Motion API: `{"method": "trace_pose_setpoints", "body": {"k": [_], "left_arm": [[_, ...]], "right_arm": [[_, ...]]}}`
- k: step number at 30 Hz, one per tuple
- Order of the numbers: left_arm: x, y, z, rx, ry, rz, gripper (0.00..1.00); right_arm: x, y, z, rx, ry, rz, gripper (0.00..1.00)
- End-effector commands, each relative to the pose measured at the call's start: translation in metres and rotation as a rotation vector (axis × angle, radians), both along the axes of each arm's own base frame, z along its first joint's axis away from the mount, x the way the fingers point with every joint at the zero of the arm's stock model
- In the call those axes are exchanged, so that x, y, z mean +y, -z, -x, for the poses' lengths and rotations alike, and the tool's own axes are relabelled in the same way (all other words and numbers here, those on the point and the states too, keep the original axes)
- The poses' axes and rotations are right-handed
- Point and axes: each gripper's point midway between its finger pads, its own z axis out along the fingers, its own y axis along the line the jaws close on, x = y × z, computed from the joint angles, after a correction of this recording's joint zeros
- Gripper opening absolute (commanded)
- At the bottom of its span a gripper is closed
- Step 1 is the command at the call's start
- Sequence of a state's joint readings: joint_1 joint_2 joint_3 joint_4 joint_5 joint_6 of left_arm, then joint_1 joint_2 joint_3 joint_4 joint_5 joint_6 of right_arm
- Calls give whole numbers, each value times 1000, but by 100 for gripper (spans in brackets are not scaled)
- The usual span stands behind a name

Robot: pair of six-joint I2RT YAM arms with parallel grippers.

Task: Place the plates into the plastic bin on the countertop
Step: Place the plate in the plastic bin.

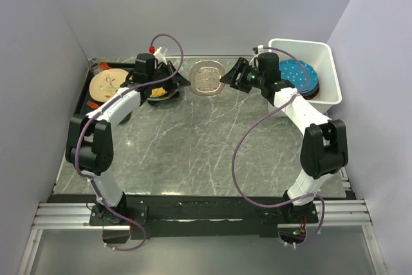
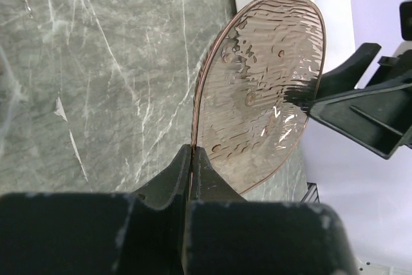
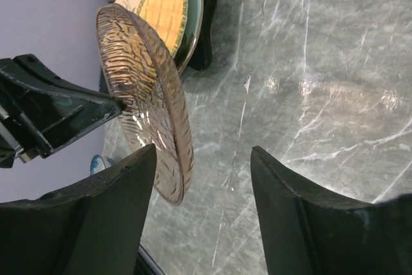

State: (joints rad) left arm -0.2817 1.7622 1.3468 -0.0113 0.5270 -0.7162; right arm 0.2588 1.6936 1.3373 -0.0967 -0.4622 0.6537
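It looked like a handover. The left arm's fingers (image 2: pixel 170 178) were clenched on a clear rippled glass plate (image 1: pixel 208 78) held above the dark grey veined desk (image 1: pixel 193 140). The right arm's fingers (image 3: pixel 129 178) stood released at its far edge. They would need to close before the left let go, then carry it to the white plastic bin (image 1: pixel 325 49).

lone plate (image 1: pixel 208 78) between left tool (image 1: pixel 184 82) and right tool (image 1: pixel 226 78); bin (image 1: pixel 335 74) right rear, plates (image 1: pixel 297 72) inside; tray (image 1: pixel 84 94) left rear.

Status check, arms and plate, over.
Left gripper shut on edge of clear plate. Right gripper open, straddling opposite rim. Plastic bin holds teal dotted plate; nothing visible blocking the way.
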Motion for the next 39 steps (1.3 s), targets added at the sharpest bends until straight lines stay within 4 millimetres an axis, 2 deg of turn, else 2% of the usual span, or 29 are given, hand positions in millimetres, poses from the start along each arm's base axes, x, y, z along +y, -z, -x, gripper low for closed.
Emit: {"method": "trace_pose_setpoints", "body": {"k": [1, 8, 13, 16, 17, 18, 20, 23, 27, 28, 30, 31, 34, 39], "left_arm": [[-13, -35, 0, -96, 49, 26, 1], [-20, -42, 5, -108, 64, 29, 1], [-22, -39, 7, -101, 73, 36, 1], [-24, -40, 8, -102, 80, 39, 1], [-24, -40, 8, -105, 79, 36, 1], [-24, -39, 8, -104, 80, 35, 1], [-24, -39, 9, -105, 79, 32, 1], [-23, -40, 10, -109, 77, 29, 3], [-22, -40, 10, -113, 73, 24, 21], [-22, -41, 10, -117, 73, 22, 32], [-21, -41, 10, -121, 69, 16, 43], [-20, -43, 11, -125, 65, 14, 54], [-16, -46, 12, -151, 51, -2, 75], [-11, -50, 15, -190, 36, -27, 86]], "right_arm": [[10, -20, -5, -58, -31, -20, 65], [13, -20, -6, -52, -37, -26, 51], [14, -16, -5, -45, -46, -31, 41], [15, -16, -5, -47, -50, -30, 27], [15, -16, -4, -48, -51, -29, 18], [15, -15, -5, -47, -50, -27, 14], [14, -15, -4, -48, -44, -24, 8], [12, -15, -4, -50, -38, -20, 6], [11, -13, -4, -48, -35, -10, 5], [11, -14, -4, -48, -33, -9, 5], [10, -12, -4, -44, -33, -4, 4], [10, -12, -4, -44, -30, -2, 4], [9, -12, -4, -42, -26, 4, 4], [7, -14, -2, -49, -23, 14, 4]]}}
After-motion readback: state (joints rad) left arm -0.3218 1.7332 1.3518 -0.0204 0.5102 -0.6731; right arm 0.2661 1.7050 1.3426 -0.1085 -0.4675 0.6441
